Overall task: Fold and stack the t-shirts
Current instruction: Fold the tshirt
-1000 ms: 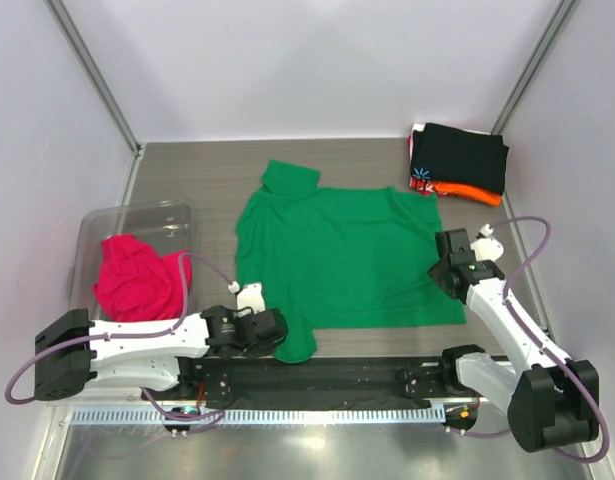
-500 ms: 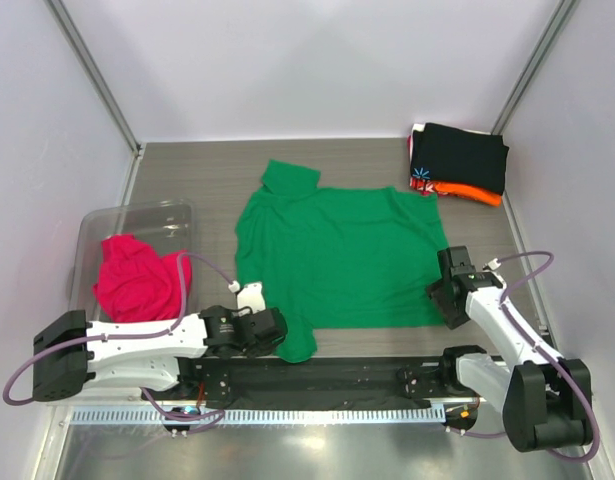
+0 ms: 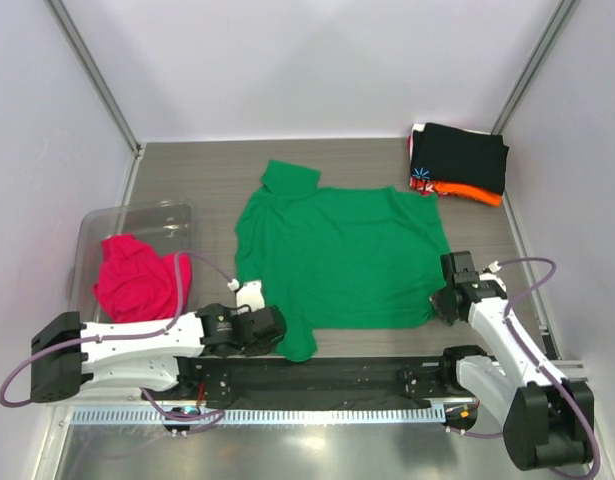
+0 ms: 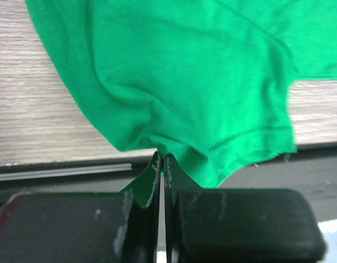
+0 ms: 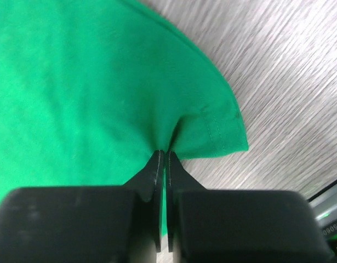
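At the centre of the overhead frame, the green t-shirt (image 3: 337, 255) lies spread on the table (image 3: 207, 170), with one sleeve toward the top of the frame and the other toward the bottom. The left gripper (image 4: 161, 160) is clamped on the shoulder edge where the lower sleeve begins. The right gripper (image 5: 161, 153) is clamped on the hem corner at the shirt's lower right. Both wrist views show cloth bunched between closed fingertips. I judge the step in hand to be a lengthwise fold of the lower edge toward the top of the frame. To do it well, I raise both grips together and level, hold light tension between them so the edge stays straight, and lay it down parallel to the upper edge. Each pinch is shallow, so a fast lift risks slippage. The pink t-shirt (image 3: 137, 280) waits in the bin (image 3: 137, 212) at left, and the folded stack (image 3: 459, 162) sits at upper right.
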Controlling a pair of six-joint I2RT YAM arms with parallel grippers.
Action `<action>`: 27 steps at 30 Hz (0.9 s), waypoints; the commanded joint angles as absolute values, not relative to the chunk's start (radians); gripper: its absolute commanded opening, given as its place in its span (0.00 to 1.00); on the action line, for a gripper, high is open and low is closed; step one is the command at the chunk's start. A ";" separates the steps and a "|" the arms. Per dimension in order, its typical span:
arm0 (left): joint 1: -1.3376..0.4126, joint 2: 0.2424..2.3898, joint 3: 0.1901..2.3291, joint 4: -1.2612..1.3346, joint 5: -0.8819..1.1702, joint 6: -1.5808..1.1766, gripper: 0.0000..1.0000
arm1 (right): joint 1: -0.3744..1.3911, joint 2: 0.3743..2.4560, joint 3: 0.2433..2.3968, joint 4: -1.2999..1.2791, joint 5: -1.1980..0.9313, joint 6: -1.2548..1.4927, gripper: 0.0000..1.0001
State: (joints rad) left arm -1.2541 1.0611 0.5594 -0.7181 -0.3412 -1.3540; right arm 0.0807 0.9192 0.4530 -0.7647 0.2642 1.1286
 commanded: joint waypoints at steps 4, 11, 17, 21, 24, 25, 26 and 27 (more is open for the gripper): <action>-1.250 0.959 0.696 -0.869 -0.376 -1.341 0.00 | 0.080 0.784 0.520 -0.864 0.219 1.114 0.01; -1.235 0.945 0.840 -1.008 -0.449 -1.257 0.00 | 0.078 0.683 0.546 -0.919 0.181 1.063 0.01; -1.097 1.046 0.952 -1.008 -0.436 -1.091 0.00 | 0.078 0.808 0.636 -0.841 0.160 0.985 0.01; -0.926 1.121 1.040 -0.973 -0.401 -0.944 0.00 | 0.078 0.971 0.750 -0.804 0.169 0.910 0.01; -0.812 1.199 1.130 -0.957 -0.373 -0.830 0.00 | 0.078 1.095 0.834 -0.772 0.176 0.868 0.01; -0.789 1.221 1.179 -0.954 -0.353 -0.786 0.00 | 0.077 1.127 0.854 -0.767 0.182 0.852 0.01; -0.766 1.247 1.205 -0.951 -0.345 -0.758 0.00 | 0.077 1.156 0.892 -0.756 0.183 0.844 0.01; -0.724 1.293 1.230 -0.950 -0.341 -0.740 0.00 | 0.078 1.213 0.911 -0.753 0.183 0.836 0.01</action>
State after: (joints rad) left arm -0.8032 1.2247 1.1461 -0.9768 -0.3664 -0.8913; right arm 0.0807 1.1366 0.8314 -0.8078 0.1696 0.9001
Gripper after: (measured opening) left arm 0.006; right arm 0.029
